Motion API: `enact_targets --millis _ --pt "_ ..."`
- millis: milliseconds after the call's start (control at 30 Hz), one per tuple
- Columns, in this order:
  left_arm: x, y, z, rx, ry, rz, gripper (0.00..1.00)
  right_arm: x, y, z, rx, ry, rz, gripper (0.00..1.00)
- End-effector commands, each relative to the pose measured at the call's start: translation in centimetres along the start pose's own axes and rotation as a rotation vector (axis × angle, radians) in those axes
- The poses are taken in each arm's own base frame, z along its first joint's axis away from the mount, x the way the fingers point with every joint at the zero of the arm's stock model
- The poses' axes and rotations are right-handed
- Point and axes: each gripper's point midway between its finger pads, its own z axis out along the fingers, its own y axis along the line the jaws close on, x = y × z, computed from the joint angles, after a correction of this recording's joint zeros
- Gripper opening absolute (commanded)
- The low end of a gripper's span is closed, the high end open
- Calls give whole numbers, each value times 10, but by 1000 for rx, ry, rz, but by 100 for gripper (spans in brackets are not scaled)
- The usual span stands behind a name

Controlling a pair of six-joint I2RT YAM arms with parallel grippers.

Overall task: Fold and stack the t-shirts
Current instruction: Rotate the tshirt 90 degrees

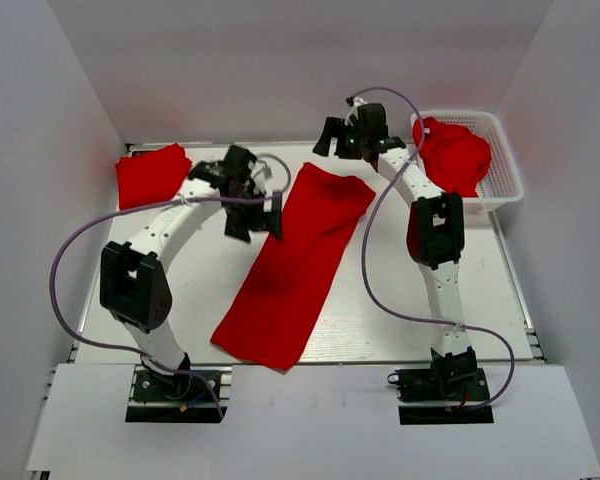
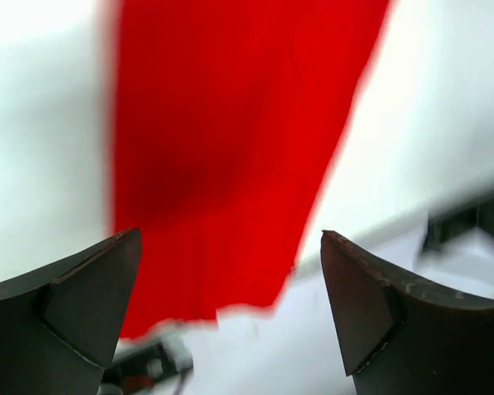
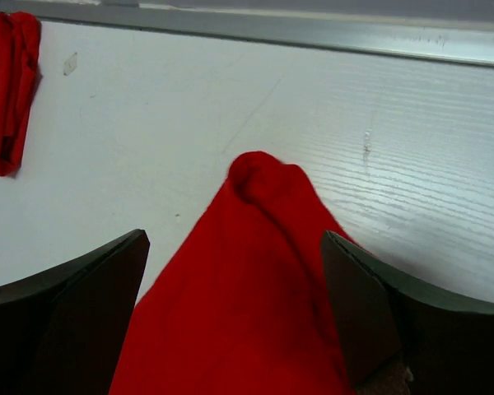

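Observation:
A red t-shirt (image 1: 295, 265) lies folded lengthwise into a long strip, slanting across the middle of the table; it also shows in the left wrist view (image 2: 230, 140) and the right wrist view (image 3: 247, 288). A folded red t-shirt (image 1: 150, 174) lies at the far left, also visible in the right wrist view (image 3: 8, 90). More red shirts (image 1: 455, 155) are heaped in the white basket (image 1: 505, 170). My left gripper (image 1: 255, 215) is open and empty beside the strip's left edge. My right gripper (image 1: 335, 135) is open and empty above the strip's far end.
The white lattice basket stands at the far right corner. White walls close the table on three sides. Purple cables loop from both arms over the table.

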Motion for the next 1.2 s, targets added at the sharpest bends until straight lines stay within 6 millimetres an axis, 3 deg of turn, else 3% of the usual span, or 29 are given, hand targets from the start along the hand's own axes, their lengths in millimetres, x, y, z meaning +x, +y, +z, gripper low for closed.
enact_targets --millis 0,67,100,167,233,267,300,433,467,533,633,700,733,767,800,833,867,900,933,967,1000,1033,1067,1100,1133,1167 --pt "-60 48 -27 -256 -202 -107 100 -7 34 -42 124 31 -118 90" --pt "-89 73 -46 -313 -302 -195 100 12 44 -55 176 96 -95 90" --pt "-96 82 -50 -318 -319 -234 100 38 36 -63 226 168 -61 90" --pt "-111 111 -67 -348 -367 -381 100 57 34 -69 277 210 17 90" --pt "-115 124 -59 -331 -350 -415 100 91 16 -82 386 278 37 90" --pt "-115 132 -63 -331 -352 -424 100 105 21 -86 395 300 40 90" --pt "-109 140 -56 -341 -326 -440 100 102 24 -88 395 276 35 90" --pt "-78 165 -29 -348 -244 -502 100 140 7 -96 507 379 59 90" --pt "-66 170 -21 -350 -205 -522 100 137 2 -94 544 370 54 90" --pt "-60 176 -14 -343 -193 -538 100 146 -1 -94 567 400 50 90" --pt "-52 185 -9 -342 -176 -564 100 161 -12 -81 548 437 41 90" --pt "-48 188 -10 -347 -165 -578 100 153 -12 -70 513 414 35 90" --pt "-49 194 -11 -360 -169 -587 100 171 -23 -62 518 467 26 90" --pt "-46 196 -12 -373 -156 -580 100 148 -19 -53 494 422 17 90" --pt "-42 200 -14 -392 -147 -592 100 148 -22 -51 497 429 14 90" --pt "-45 200 -16 -390 -156 -590 100 168 -43 -40 519 477 19 90" --pt "-42 204 -21 -403 -158 -601 100 149 -41 -36 519 443 11 90" --pt "-39 203 -22 -405 -148 -603 100 160 -52 -29 532 465 15 90" --pt "-42 203 -24 -404 -155 -592 100 157 -82 -32 569 465 48 90" --pt "-42 205 -28 -407 -153 -591 100 153 -80 -22 555 445 30 90" --pt "-42 203 -27 -390 -151 -590 100 145 -76 -17 507 429 33 90" --pt "-42 201 -26 -375 -145 -572 100 141 -88 -16 491 424 24 90" --pt "-42 198 -25 -355 -138 -551 100 122 -97 -4 443 350 -16 90" --pt "-46 190 -23 -306 -138 -537 100 120 -91 0 362 346 -28 90" --pt "-43 186 -20 -279 -124 -527 100 98 -96 7 340 268 -85 90" --pt "-44 184 -17 -255 -123 -500 100 91 -103 9 325 248 -135 90"
